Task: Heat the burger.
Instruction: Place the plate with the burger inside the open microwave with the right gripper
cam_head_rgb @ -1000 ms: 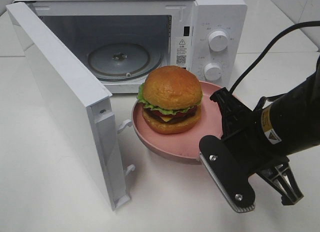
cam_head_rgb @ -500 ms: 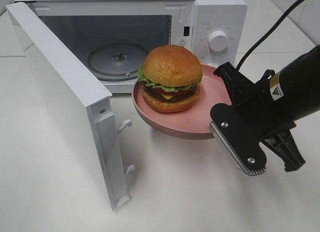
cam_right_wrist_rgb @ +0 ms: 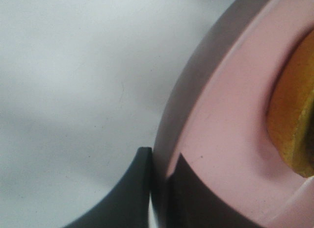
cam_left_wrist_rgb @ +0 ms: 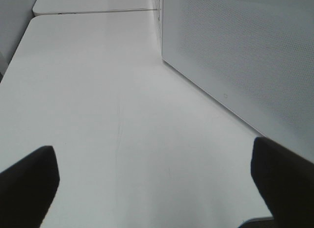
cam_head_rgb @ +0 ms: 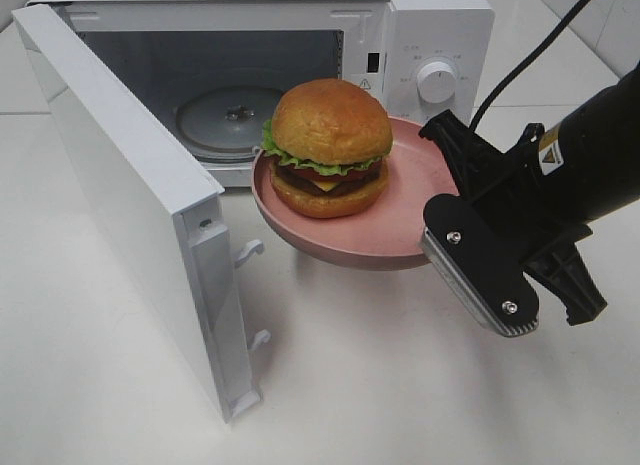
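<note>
The burger (cam_head_rgb: 330, 145), with golden bun, lettuce, tomato and cheese, sits on a round pink plate (cam_head_rgb: 400, 235). My right gripper (cam_head_rgb: 443, 200) is shut on the plate's right rim and holds it in the air, slightly tilted, just in front of the open microwave (cam_head_rgb: 440, 45). The right wrist view shows the fingers (cam_right_wrist_rgb: 140, 189) pinching the plate's rim (cam_right_wrist_rgb: 230, 130), with the burger's bun (cam_right_wrist_rgb: 294, 120) at the edge. My left gripper (cam_left_wrist_rgb: 154, 181) is open and empty over bare table; it does not show in the exterior high view.
The microwave door (cam_head_rgb: 120, 185) stands wide open to the left, with the glass turntable (cam_head_rgb: 235, 115) inside. The left wrist view shows the door's perforated outer face (cam_left_wrist_rgb: 245, 56). A black cable (cam_head_rgb: 520, 65) runs behind the right arm. The white table (cam_head_rgb: 350, 385) lies below.
My right gripper has lifted the plate with the burger off the table and carried it up and left, toward the microwave opening.
</note>
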You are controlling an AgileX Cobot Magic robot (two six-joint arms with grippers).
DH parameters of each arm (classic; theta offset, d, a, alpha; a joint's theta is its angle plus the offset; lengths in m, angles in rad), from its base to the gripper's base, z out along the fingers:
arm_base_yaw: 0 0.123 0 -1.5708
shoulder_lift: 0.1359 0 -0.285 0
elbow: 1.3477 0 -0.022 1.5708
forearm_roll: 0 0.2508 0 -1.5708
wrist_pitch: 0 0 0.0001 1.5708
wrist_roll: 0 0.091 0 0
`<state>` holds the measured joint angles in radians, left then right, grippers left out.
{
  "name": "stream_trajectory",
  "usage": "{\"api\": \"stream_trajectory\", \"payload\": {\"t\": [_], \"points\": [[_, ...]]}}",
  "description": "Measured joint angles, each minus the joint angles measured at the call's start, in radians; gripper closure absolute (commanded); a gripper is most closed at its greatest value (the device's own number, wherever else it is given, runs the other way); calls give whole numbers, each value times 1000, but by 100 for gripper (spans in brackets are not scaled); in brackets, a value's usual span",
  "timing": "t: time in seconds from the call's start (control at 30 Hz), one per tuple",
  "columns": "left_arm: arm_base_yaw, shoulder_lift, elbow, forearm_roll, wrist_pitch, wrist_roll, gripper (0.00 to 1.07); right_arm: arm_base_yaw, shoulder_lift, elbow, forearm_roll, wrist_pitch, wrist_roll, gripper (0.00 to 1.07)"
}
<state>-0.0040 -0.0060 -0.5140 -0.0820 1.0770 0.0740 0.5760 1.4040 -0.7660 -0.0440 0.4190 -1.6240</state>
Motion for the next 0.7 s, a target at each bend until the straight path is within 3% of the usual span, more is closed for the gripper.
{"api": "stream_trajectory", "payload": {"t": [0.33,0.7], "points": [[0,0,0,0,0,0,7,0,57,-5,0,-10,0,107],[0,0,0,0,0,0,7,28,142,-115,1,-9,5,107]]}}
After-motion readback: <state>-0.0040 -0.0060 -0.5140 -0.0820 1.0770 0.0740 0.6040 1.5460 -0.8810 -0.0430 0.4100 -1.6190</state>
